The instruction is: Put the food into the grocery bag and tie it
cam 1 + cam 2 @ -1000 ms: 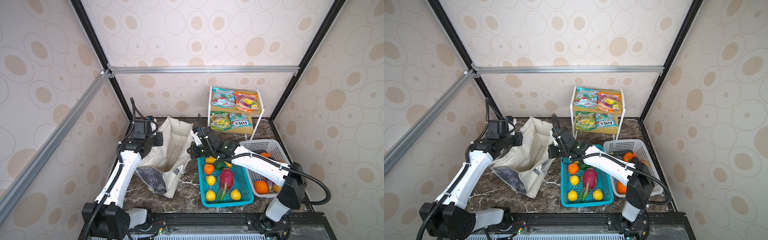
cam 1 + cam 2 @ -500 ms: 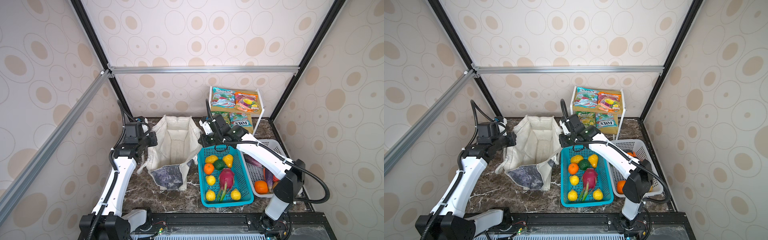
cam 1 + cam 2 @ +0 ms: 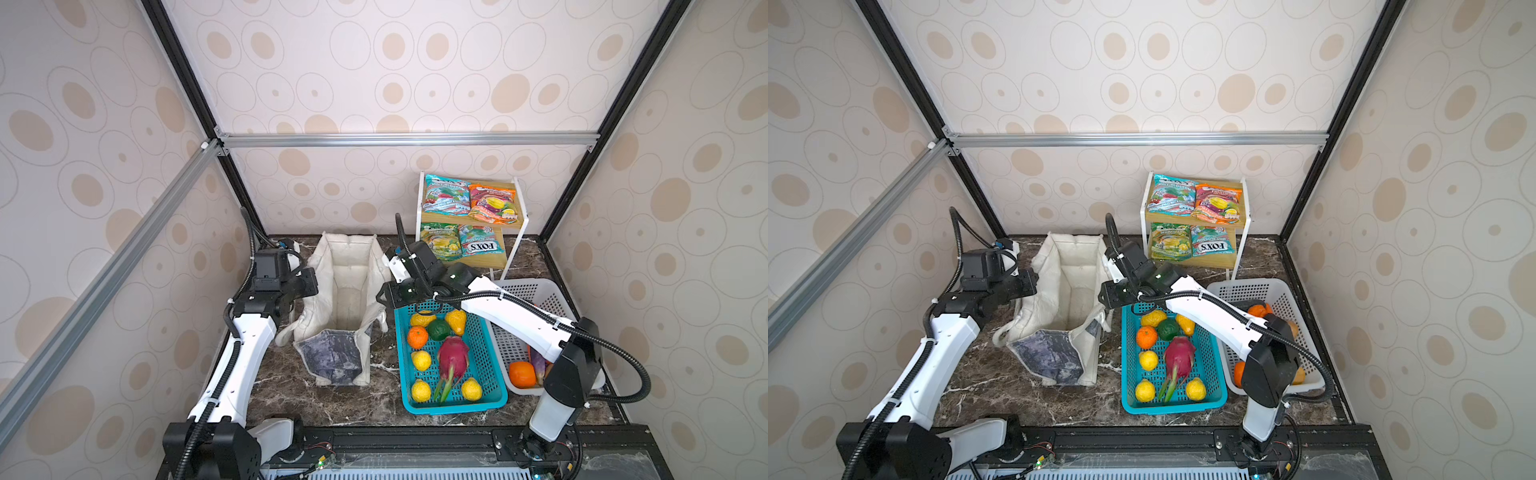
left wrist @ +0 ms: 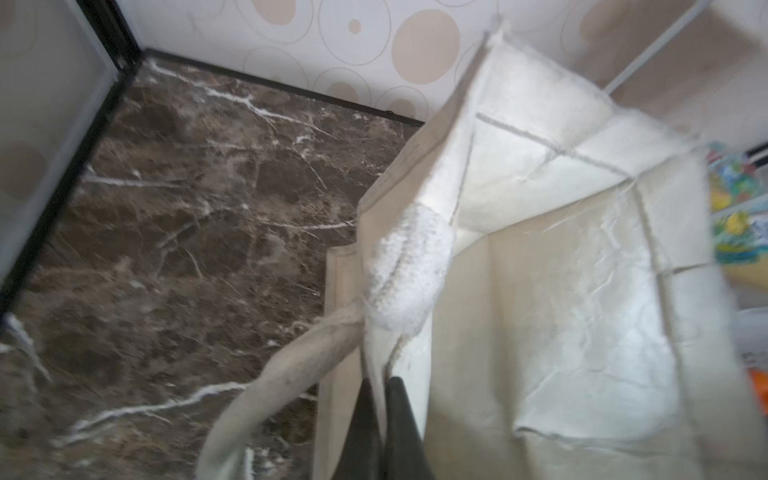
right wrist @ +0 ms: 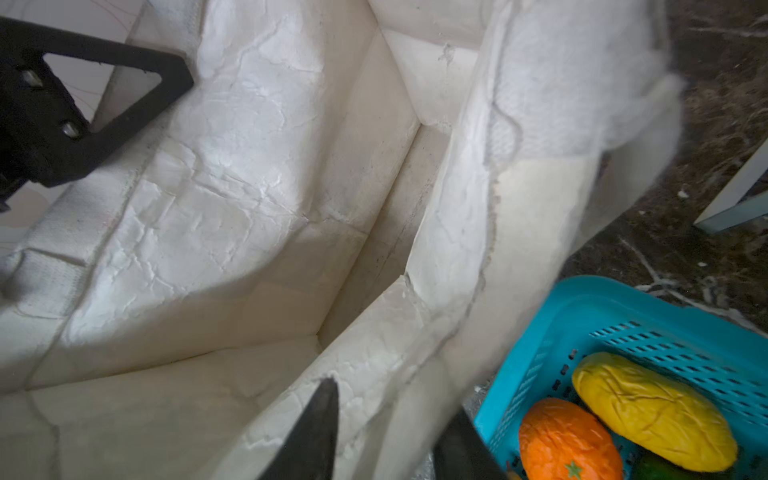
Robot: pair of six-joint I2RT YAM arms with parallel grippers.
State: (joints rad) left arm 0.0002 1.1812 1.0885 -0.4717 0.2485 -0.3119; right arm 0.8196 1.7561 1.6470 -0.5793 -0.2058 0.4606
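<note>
On dark marble bench (image 4: 166, 208), left fingers (image 4: 403, 428) clamp the grocery bag (image 4: 540, 291) rim; right fingers (image 5: 316, 428) straddle opposite rim, grip unclear.

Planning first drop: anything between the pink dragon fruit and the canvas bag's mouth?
The orange, the teal basket's side and a wall of the off-white canvas grocery bag, its rim straddled by the right pincer. The bag looks empty; the pink dragon fruit lies uncovered.

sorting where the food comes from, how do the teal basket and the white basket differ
The teal basket sits beside the bag; the white basket sits farther right, partly under the right arm. The teal basket holds a dragon fruit; the white basket shows none. Both are slotted plastic on the table.
</note>
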